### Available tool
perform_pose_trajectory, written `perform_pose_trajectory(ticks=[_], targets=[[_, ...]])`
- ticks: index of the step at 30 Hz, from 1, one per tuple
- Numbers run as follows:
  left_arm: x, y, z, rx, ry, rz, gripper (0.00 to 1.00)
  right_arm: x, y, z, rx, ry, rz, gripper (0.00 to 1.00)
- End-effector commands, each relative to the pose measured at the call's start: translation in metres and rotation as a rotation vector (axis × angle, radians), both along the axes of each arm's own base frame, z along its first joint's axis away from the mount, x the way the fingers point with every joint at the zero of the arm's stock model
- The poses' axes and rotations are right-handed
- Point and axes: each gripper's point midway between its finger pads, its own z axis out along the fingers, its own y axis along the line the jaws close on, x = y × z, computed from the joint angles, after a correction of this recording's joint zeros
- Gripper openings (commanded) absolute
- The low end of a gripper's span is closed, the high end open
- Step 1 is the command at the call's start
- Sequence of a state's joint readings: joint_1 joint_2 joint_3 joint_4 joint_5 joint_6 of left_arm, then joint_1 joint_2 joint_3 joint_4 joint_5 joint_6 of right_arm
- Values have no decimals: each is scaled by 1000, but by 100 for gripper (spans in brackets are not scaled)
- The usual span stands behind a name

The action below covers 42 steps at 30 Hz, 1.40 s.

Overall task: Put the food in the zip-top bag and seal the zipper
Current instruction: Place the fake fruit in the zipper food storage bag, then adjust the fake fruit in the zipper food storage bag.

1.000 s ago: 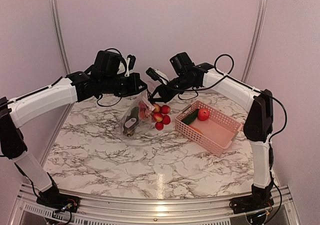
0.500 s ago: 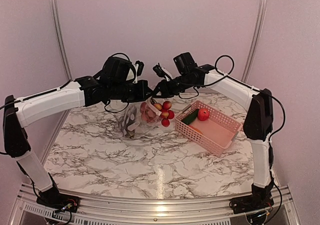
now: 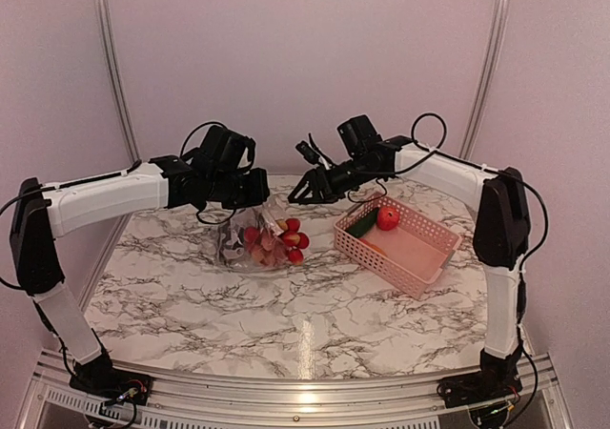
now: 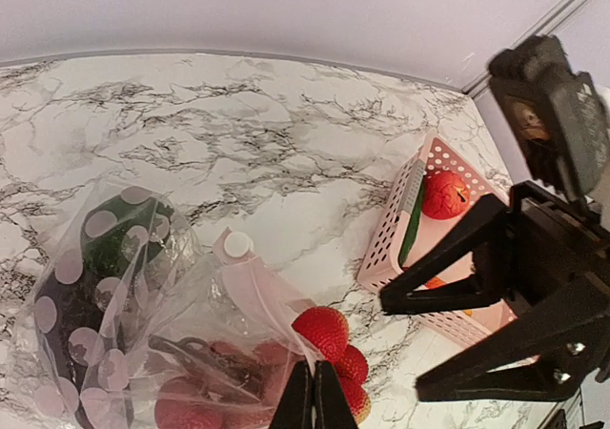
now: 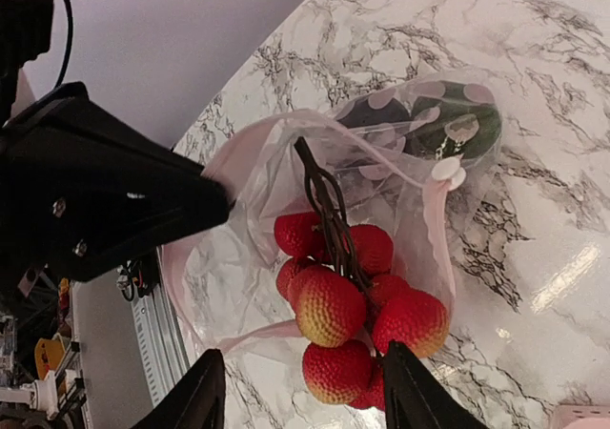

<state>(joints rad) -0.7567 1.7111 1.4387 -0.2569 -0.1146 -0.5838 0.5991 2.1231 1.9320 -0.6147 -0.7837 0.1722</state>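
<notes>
Step in hand: loading, not sealing. The clear crinkly zip-top plastic bag [image 3: 240, 250] lies on the white marble table [image 3: 315, 305], left of centre, with its mouth facing the pink perforated plastic basket [image 3: 424, 260]. Left jaws are pinched tight on the upper lip of the bag mouth, holding it up and open. Right jaws are spread wide with nothing in them, hovering just above the cluster of small red balls [image 3: 289, 239], which looks half in, half out across the lower lip. The dark purple eggplant [image 4: 57, 319] and round green piece [image 4: 119, 243] are already deep in the bag. The round red fruit [image 3: 388, 217], long green cucumber [image 3: 362, 224] and orange piece sit in the basket, well apart from the bag. Next move, my read: the right arm nudges the cluster fully past the lip, or it will foul the thin whitish zipper strip [image 5: 276, 116] (wide open now), then fetches the three basket items while the left holds the lip up. Views: the top camera gives the layout and what's left in the basket, but can't resolve either jaw state. The left wrist shows its own pinch on the film and the right jaws' spread. Only the right wrist looks into the mouth: stem and upper balls behind the film, lower balls outside.
</notes>
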Motion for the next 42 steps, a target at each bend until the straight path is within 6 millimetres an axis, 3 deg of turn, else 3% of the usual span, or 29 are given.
perform_pose_trajectory(ticks=[1, 7, 10, 16, 20, 25, 29, 32, 34, 36, 42], targets=[[5, 21, 7, -25, -3, 49, 0, -2, -37, 34, 15, -160, 15, 55], [0, 23, 5, -22, 2, 29, 0, -14, -61, -44, -122, -224, 8, 65], [-1, 25, 2, -13, 6, 27, 0, -30, -56, -70, -152, -203, 64, 69], [-4, 30, 0, -10, 7, 26, 0, -57, -25, -84, -119, -173, 189, 73], [-7, 29, 1, -23, 8, 12, 0, -60, -7, -99, -101, -141, 239, 78], [-11, 27, 1, -31, 15, -7, 0, -60, 14, -100, -45, -144, 292, 82], [-13, 27, 0, -22, 17, -24, 0, -52, 18, -90, -25, -186, 283, 54], [-15, 26, -2, -7, 22, -41, 0, -44, 15, -78, -36, -247, 254, 20], [-18, 24, -5, 8, 26, -71, 0, -42, 13, -66, -43, -285, 241, 5], [-19, 24, -7, 23, 28, -87, 0, -41, 12, -53, -42, -314, 234, 0], [-31, 12, -9, 17, 45, -191, 0, -38, 16, -16, -8, -350, 213, 0]])
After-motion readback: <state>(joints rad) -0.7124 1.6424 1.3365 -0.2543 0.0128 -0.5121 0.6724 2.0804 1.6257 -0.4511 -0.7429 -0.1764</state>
